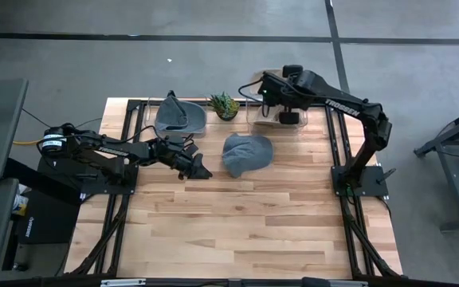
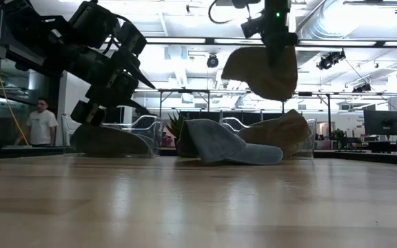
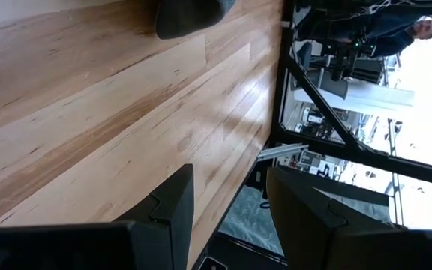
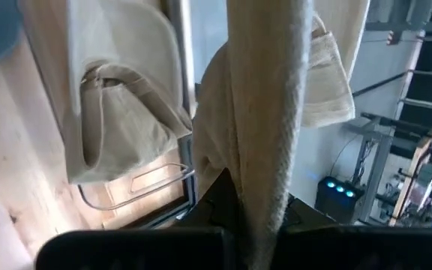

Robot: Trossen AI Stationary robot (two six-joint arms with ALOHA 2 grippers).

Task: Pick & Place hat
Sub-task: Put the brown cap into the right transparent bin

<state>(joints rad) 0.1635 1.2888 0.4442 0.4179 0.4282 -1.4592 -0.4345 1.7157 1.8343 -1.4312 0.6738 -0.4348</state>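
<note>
- A beige hat [image 2: 264, 69] hangs in the air, pinched by the right claw [image 4: 257, 214], whose fingers are closed on a fold of its fabric; in the right wrist view the cloth covers the fingertips, so only the dark finger bases show.
- In the high view that hat is almost wholly hidden under the right arm, above the clear bin [image 1: 289, 119] at the far right of the wooden surface [image 1: 237, 231].
- Another beige hat [image 2: 281, 134] lies inside that bin; the right wrist view shows it crumpled against the bin's wall, with its shape hard to read.
- A blue-grey hat [image 1: 247, 153] lies on the surface just in front of the bins, near the middle; the low view shows its brim pointing right.
- A second clear bin [image 1: 180, 118] at far left holds a grey hat [image 1: 174, 112], its edges blurred through the plastic.
- A small potted plant [image 1: 225, 105] stands between the two bins.
- The left claw [image 1: 198, 169] hovers left of the blue-grey hat with its fingers parted and nothing between them.
- A person [image 2: 42, 124] stands in the room beyond, partly cut off by the surface's edge.
</note>
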